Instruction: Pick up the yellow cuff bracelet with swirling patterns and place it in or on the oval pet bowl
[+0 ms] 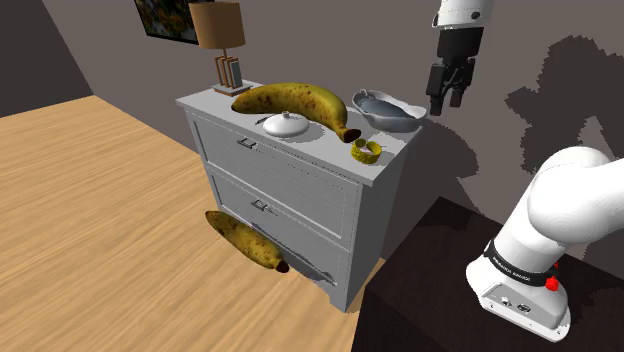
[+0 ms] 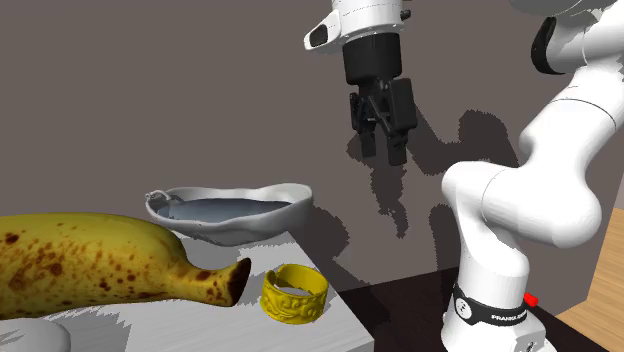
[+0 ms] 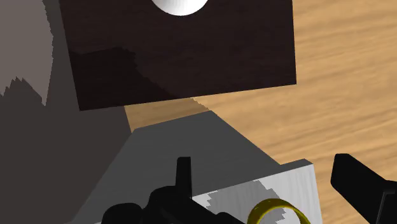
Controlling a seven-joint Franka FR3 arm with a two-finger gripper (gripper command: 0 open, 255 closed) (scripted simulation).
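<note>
One bracelet (image 1: 367, 151) — pale dresser (image 1: 290, 190), wooden floor (image 1: 90, 230).

1. The arm (image 1: 565, 200) has smooth, rounded white links and joints.
2. A black band (image 1: 520, 269) with white lettering rings its foot, with a small red tab (image 1: 551, 283) beside it.
3. The gripper (image 1: 447, 103) is all black and two-fingered.

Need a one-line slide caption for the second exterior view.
Open gripper hangs high, clear of the yellow bracelet lying beside the spotted banana, in front of the bowl.
</note>
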